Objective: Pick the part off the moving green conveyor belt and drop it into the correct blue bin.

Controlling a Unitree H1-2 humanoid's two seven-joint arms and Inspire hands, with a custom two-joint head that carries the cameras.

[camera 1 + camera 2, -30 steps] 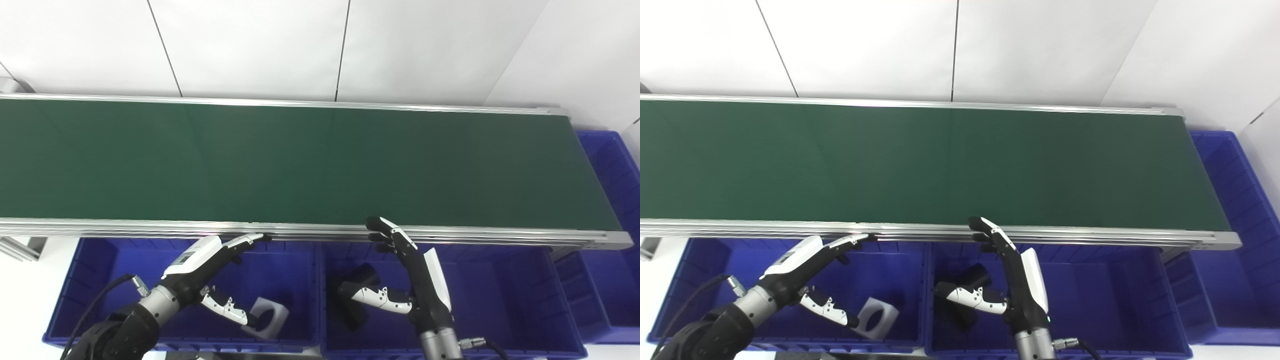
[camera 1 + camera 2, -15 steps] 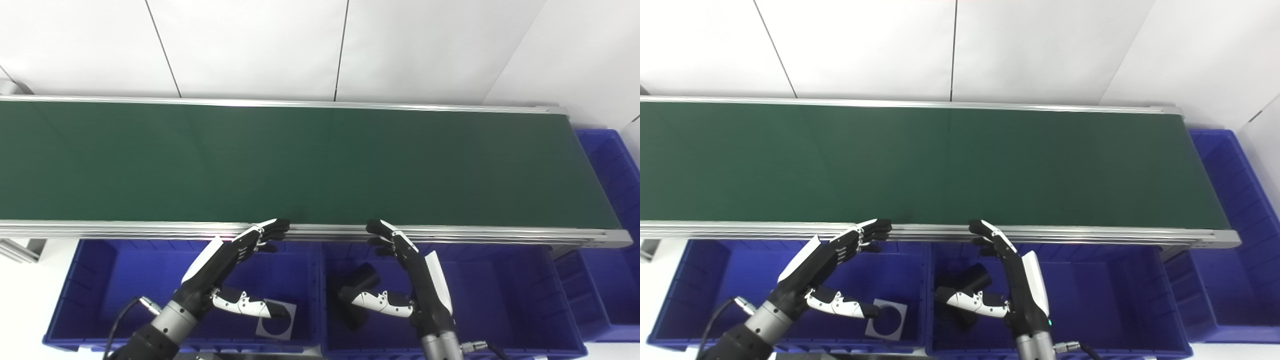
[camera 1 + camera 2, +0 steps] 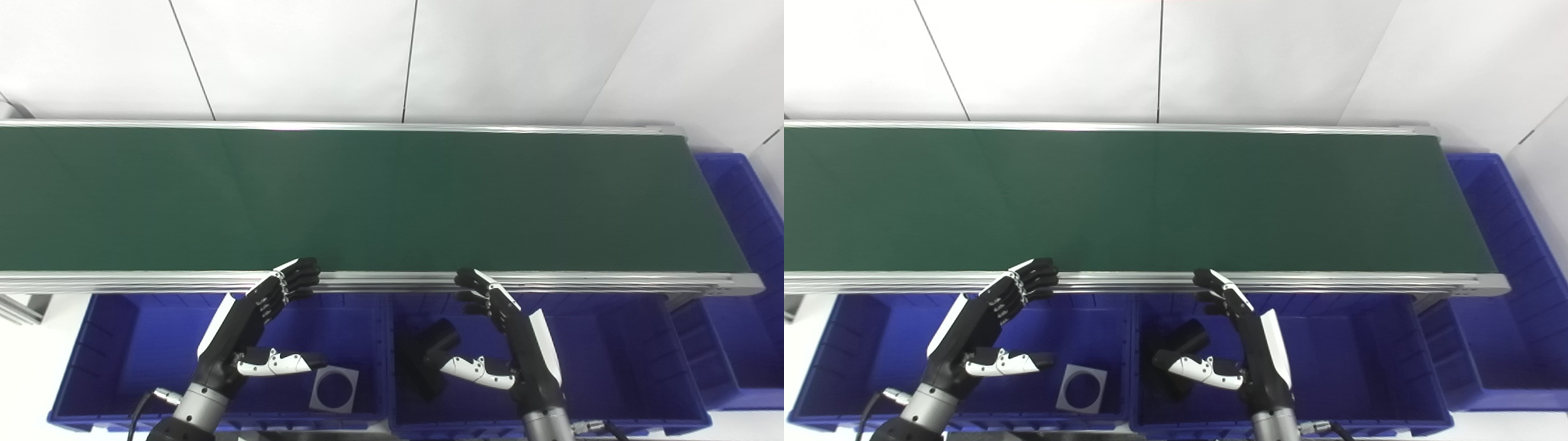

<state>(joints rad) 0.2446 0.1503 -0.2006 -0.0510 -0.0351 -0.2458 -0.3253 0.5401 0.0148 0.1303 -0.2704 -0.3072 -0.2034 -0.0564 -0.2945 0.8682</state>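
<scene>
1. No readable writing, brand or label anywhere in either view.
2. Green conveyor belt (image 3: 367,202) running left to right across the frame, silver rails along both long edges, bare of parts.
3. Grey square part (image 3: 334,389) with a round hole lying flat on the floor of the left blue bin (image 3: 92,343), near its front right corner, hole facing up; no long axis to speak of.
4. Black part (image 3: 429,361) resting in the middle blue bin (image 3: 612,367), at its left end, tilted; shape partly hidden by the right thumb, long axis unclear.
5. Third blue bin (image 3: 744,202) standing at the belt's right end; contents out of sight.
6. Left hand (image 3: 245,331) above the left bin, fingers close together and extended toward the near rail, thumb pointing right, holding nothing.
7. Right hand (image 3: 514,343) above the middle bin, fingers apart, tips by the near rail, thumb pointing left over the black part, holding nothing.
</scene>
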